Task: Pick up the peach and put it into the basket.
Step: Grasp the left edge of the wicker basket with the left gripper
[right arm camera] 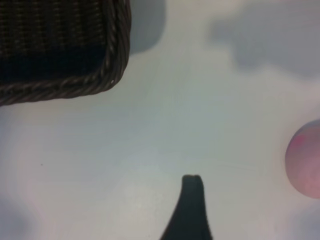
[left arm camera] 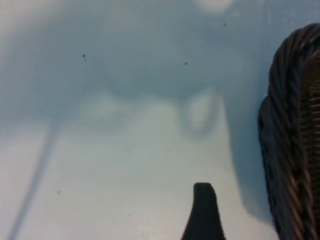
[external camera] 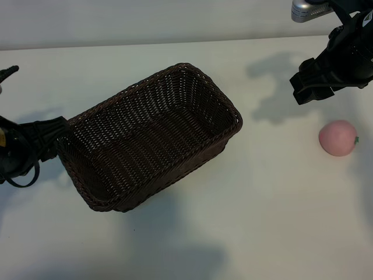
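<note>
The peach (external camera: pixel 337 137), a small pale-pink ball with a green stem mark, lies on the white table at the far right; its edge shows as the peach (right arm camera: pixel 305 159) in the right wrist view. The dark-brown wicker basket (external camera: pixel 227 111) stands slanted left of centre, with nothing inside. My right gripper (external camera: pixel 312 86) hangs open above the table, behind and a little left of the peach, apart from it. One dark finger (right arm camera: pixel 192 207) shows, with nothing against it. My left gripper (external camera: pixel 34 100) is open at the left edge, one finger (left arm camera: pixel 203 212) beside the basket rim (left arm camera: pixel 295 140).
The white table (external camera: pixel 262 204) stretches bare between basket and peach and along the front. Its back edge meets a pale wall (external camera: pixel 145 20). Arm shadows fall on the table behind the basket's right corner.
</note>
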`<state>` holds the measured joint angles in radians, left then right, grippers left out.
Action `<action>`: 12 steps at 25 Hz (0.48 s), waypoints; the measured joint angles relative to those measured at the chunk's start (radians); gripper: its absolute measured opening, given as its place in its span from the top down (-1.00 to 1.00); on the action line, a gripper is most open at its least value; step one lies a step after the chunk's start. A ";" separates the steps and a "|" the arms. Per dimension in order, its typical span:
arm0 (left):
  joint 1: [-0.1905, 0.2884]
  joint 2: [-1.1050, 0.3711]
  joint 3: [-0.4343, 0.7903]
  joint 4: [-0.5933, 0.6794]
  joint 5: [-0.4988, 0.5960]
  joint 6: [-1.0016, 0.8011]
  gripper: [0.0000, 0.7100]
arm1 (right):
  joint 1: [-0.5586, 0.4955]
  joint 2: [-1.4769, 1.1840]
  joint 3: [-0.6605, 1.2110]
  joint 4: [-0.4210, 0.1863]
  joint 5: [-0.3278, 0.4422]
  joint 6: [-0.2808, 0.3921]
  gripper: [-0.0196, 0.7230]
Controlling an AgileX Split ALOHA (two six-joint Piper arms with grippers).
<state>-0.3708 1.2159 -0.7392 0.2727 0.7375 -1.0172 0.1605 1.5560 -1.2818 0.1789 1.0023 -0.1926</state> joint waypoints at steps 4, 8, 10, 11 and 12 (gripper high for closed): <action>0.000 0.000 0.000 0.000 -0.011 -0.034 -0.58 | 0.000 0.000 0.000 0.000 0.000 0.000 -0.66; 0.000 0.000 0.000 0.000 -0.011 -0.073 -0.58 | 0.000 0.000 0.000 0.000 0.000 0.000 -0.66; 0.000 0.000 0.000 0.000 -0.012 -0.097 -0.58 | 0.000 0.000 0.000 0.000 0.000 0.000 -0.66; 0.000 0.000 0.000 0.000 -0.012 -0.105 -0.58 | 0.000 0.000 0.000 0.000 0.000 0.000 -0.66; 0.000 0.000 0.000 0.000 -0.012 -0.112 -0.58 | 0.000 0.000 0.000 0.000 0.000 0.000 -0.66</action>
<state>-0.3708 1.2159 -0.7392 0.2727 0.7258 -1.1295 0.1605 1.5560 -1.2818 0.1789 1.0023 -0.1926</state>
